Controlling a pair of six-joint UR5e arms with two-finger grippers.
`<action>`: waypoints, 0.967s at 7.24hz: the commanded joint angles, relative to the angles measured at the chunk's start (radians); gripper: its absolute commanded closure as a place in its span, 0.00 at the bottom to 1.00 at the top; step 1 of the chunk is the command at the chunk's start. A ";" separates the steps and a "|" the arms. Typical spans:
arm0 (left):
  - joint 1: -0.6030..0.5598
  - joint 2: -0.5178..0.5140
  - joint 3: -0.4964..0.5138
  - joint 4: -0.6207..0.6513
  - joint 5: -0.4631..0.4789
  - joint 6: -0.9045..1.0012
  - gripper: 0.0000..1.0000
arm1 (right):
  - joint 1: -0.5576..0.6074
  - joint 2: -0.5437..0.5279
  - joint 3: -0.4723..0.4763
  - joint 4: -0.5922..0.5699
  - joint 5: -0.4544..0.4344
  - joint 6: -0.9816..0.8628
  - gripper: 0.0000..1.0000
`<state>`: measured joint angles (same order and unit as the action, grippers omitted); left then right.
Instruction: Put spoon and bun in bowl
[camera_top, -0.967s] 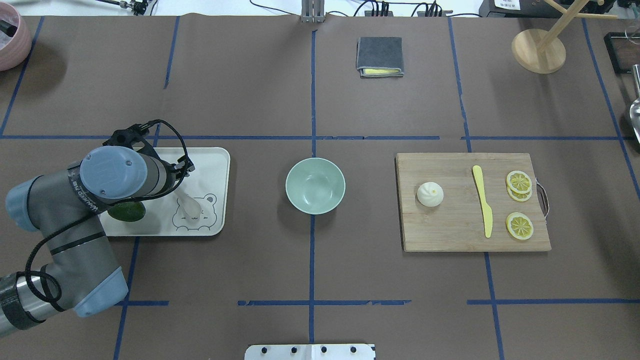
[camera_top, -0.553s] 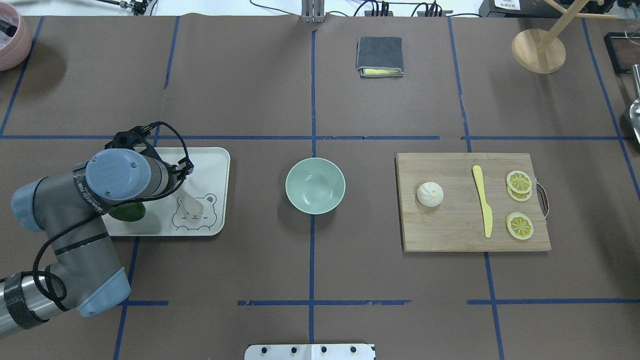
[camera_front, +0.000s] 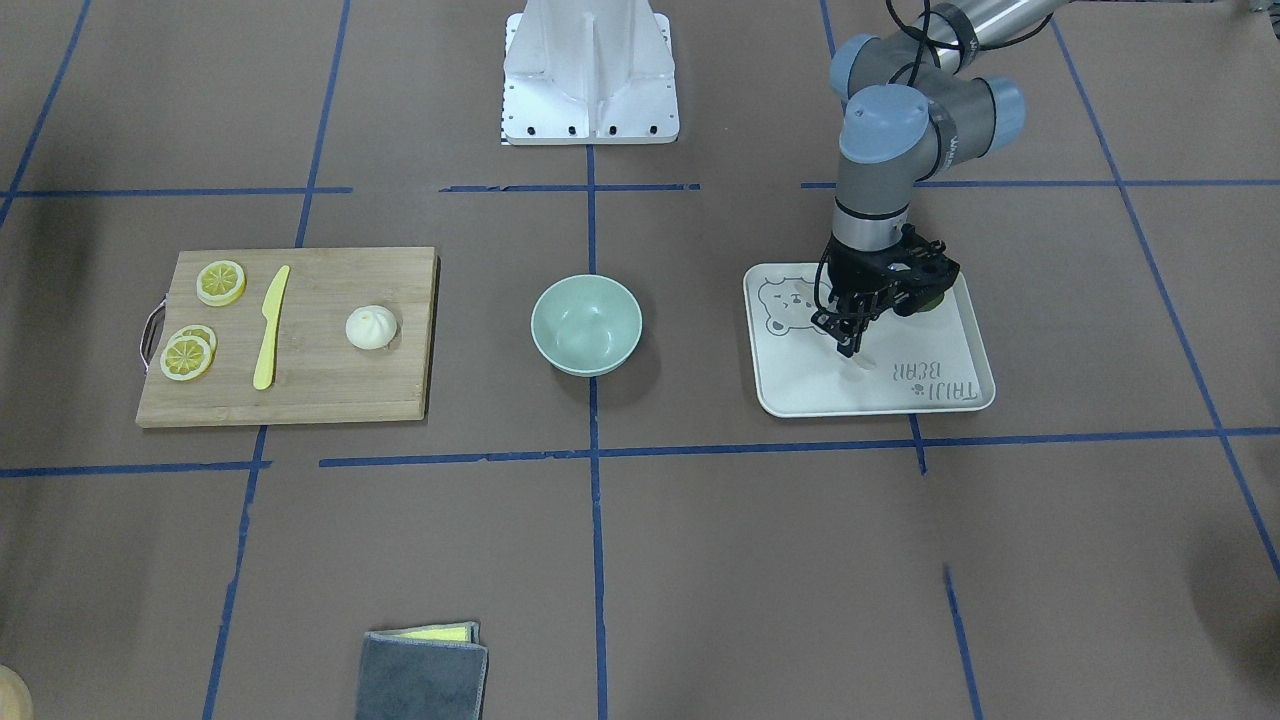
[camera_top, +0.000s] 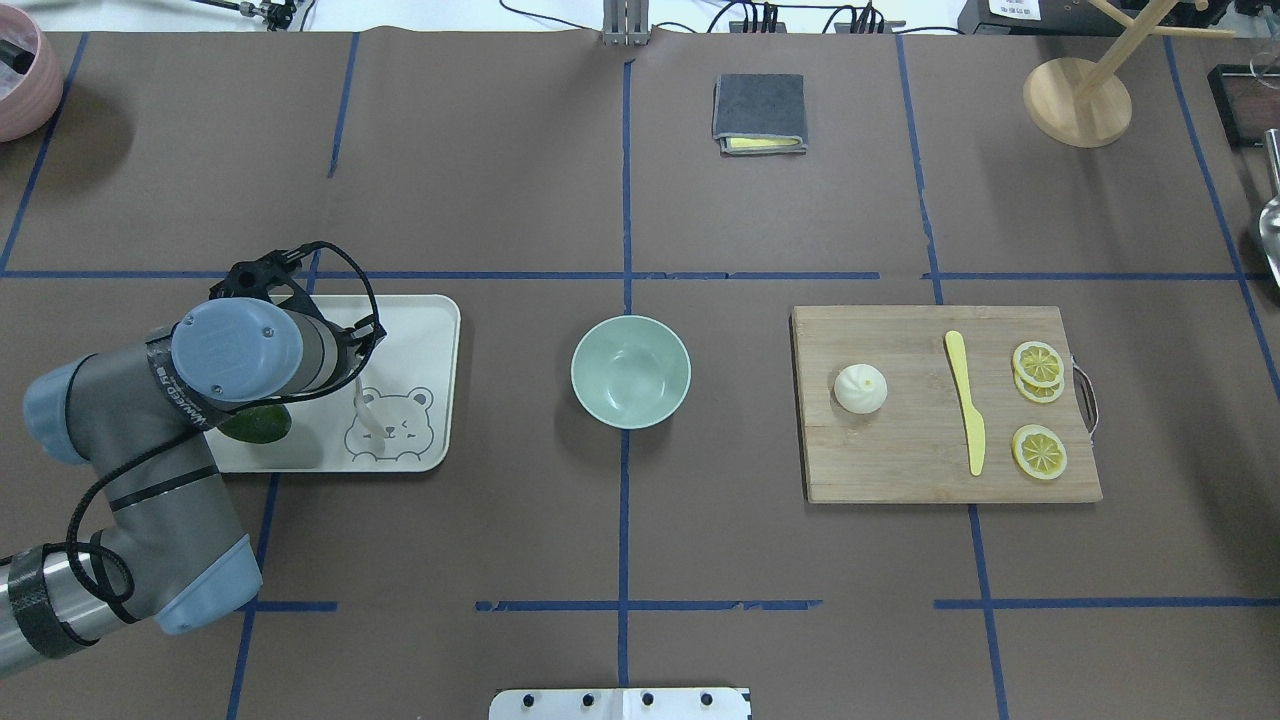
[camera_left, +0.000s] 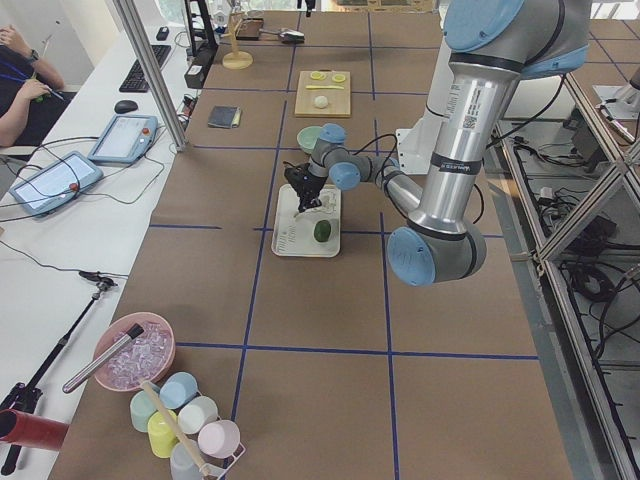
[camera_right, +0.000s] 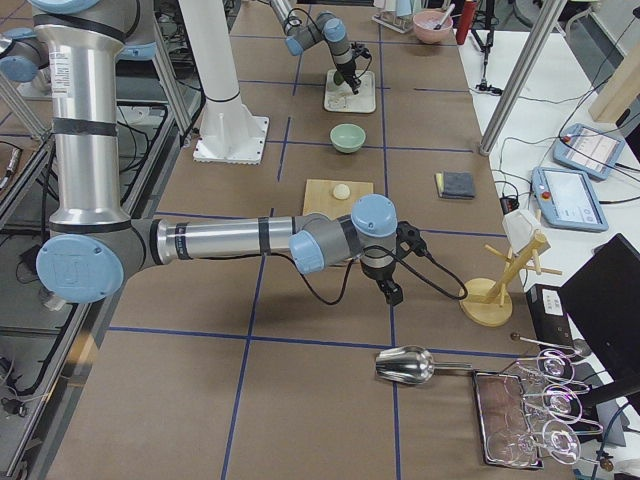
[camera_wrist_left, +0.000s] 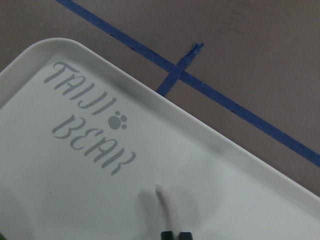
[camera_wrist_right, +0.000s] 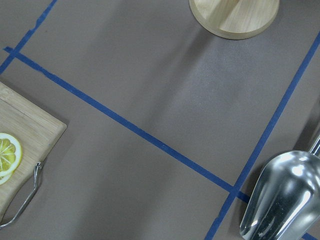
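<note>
Writing: "TAIJI BEAR" in grey letters with a paw print on the tray (camera_wrist_left: 210, 165); a bear face is drawn at its other end.
Counts: one spoon (camera_top: 368, 418), one bun (camera_top: 860, 388), one bowl (camera_top: 600, 350), one yellow knife (camera_top: 966, 405), three lemon slices (camera_top: 1039, 451), one avocado (camera_top: 255, 425).
Spoon: pale plastic, scoop hanging over the tray by the bear face.
Left claw (camera_wrist_left: 173, 234): narrow, pinching the spoon's handle.
Bun: round, white, swirl-pleated, on the wooden board (camera_top: 900, 460), apart from the knife.
Bowl: smooth, round, mint green, on the bench (camera_top: 500, 200) between tray and board.
Lemon slices: on the board; two overlap.
Right claw (camera_right: 390, 293): past the board, near a metal scoop (camera_wrist_right: 280, 195); wide.
</note>
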<state>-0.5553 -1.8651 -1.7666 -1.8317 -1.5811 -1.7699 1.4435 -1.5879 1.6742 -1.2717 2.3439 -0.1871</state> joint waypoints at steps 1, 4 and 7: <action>-0.001 -0.028 -0.031 0.008 -0.002 0.001 1.00 | 0.000 0.000 -0.002 0.000 0.000 0.000 0.00; -0.002 -0.168 -0.001 0.032 -0.002 -0.099 1.00 | 0.000 -0.001 -0.007 -0.002 0.002 0.002 0.00; 0.014 -0.411 0.085 0.273 0.021 -0.236 1.00 | 0.000 -0.001 -0.013 -0.002 0.002 0.002 0.00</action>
<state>-0.5496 -2.1894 -1.7194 -1.6347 -1.5669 -1.9472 1.4435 -1.5892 1.6626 -1.2725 2.3454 -0.1856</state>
